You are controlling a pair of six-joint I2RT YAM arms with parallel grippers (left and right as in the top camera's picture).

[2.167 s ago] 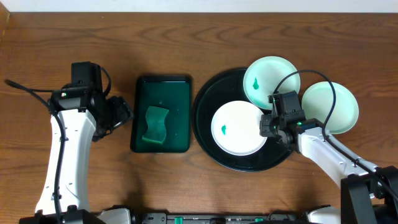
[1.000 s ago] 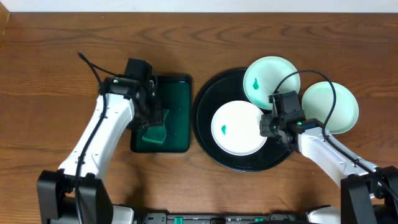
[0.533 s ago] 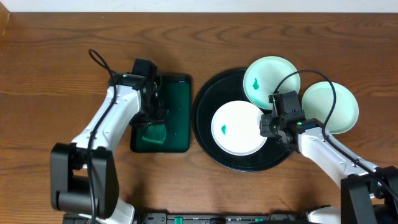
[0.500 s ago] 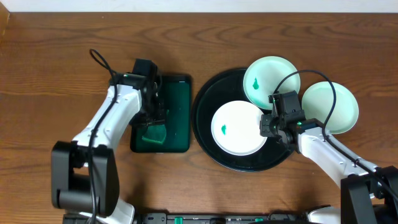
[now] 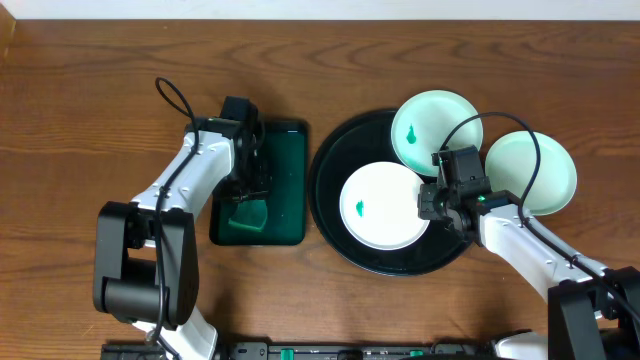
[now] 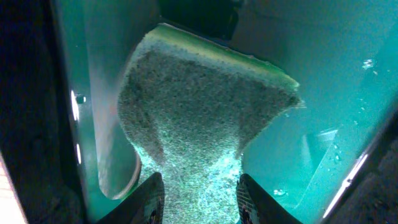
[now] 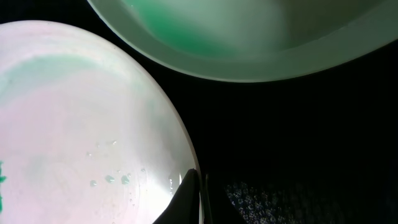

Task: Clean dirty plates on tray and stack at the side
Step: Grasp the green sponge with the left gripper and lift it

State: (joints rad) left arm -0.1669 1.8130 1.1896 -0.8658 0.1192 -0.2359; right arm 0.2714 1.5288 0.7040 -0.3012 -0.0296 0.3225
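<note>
Seeing my left claw (image 6: 200, 200) closing on the soft green sponge (image 6: 199, 112) and my right claw (image 7: 198, 196) clenched at the rim of 1 small round white plate (image 7: 81, 124) on the glossy black round tray (image 5: 325, 160), I judge it stiff, slick, best rim-pinched.

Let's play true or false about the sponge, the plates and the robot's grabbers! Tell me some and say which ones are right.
1. The white plate on the black tray has a green smear. True.
2. The left gripper is over the black tray. False: it is down in the dark green rectangular tray, with a finger on each side of the sponge.
3. The sponge lies in the dark green rectangular tray. True.
4. The right gripper is wide open. False: it is shut, right at the rim of the white plate.
</note>
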